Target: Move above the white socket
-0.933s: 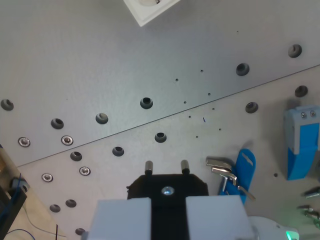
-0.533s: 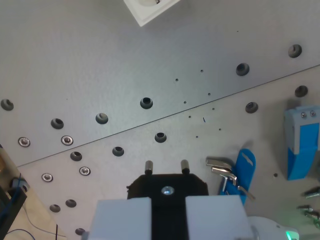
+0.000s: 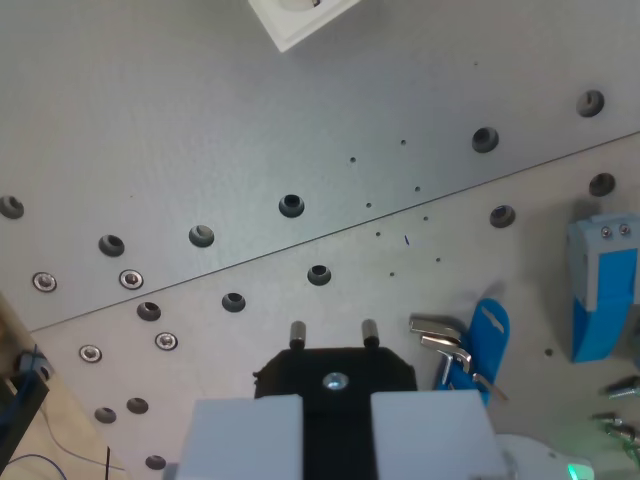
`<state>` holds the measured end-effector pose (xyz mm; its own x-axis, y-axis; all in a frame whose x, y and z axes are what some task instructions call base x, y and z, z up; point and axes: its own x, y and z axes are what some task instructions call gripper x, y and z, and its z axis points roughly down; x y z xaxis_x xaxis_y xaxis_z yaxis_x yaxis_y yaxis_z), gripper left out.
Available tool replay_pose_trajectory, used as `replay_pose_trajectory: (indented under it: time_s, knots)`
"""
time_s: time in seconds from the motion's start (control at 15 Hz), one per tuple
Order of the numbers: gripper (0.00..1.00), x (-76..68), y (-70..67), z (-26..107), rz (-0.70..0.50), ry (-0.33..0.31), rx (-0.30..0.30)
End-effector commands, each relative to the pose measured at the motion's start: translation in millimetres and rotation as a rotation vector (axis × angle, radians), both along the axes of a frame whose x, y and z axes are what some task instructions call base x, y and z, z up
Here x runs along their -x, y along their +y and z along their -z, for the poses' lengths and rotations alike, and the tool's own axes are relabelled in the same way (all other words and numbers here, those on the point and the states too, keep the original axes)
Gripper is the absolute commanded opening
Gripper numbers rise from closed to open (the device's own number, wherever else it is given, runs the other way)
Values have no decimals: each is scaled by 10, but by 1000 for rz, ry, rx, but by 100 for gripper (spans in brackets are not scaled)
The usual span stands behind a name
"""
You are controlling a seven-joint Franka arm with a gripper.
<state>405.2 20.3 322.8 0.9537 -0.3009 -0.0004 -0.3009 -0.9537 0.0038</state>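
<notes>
The white socket (image 3: 300,18) lies at the top edge of the wrist view, only its lower corner showing, on the grey metal plate (image 3: 200,120). My gripper (image 3: 335,405) is at the bottom middle, well below the socket in the picture. Its two light grey fingers (image 3: 245,435) are shut on a black plug (image 3: 335,368), whose two metal pins (image 3: 297,333) point up the picture toward the socket.
Rows of holes and screws run across the plate. A seam (image 3: 330,232) runs diagonally between two plates. A blue clip with a metal lever (image 3: 470,350) lies right of the plug. A blue and grey block (image 3: 603,285) sits at the right edge. A wooden edge with wires (image 3: 25,400) is at the bottom left.
The whole scene has shifted a few pixels to the left, so the camera has moved slightly. The plug stays in the fingers as before.
</notes>
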Motion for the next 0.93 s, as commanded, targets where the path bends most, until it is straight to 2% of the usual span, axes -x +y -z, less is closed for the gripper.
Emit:
replay_pose_trajectory:
  time_s: [0.07,0.47,0.93]
  knots:
    - [0,-33,-7,72,-61,-21,1]
    - [0,-93,-19,226,-136,-34,5]
    - [0,-177,-51,494,-245,-51,13]
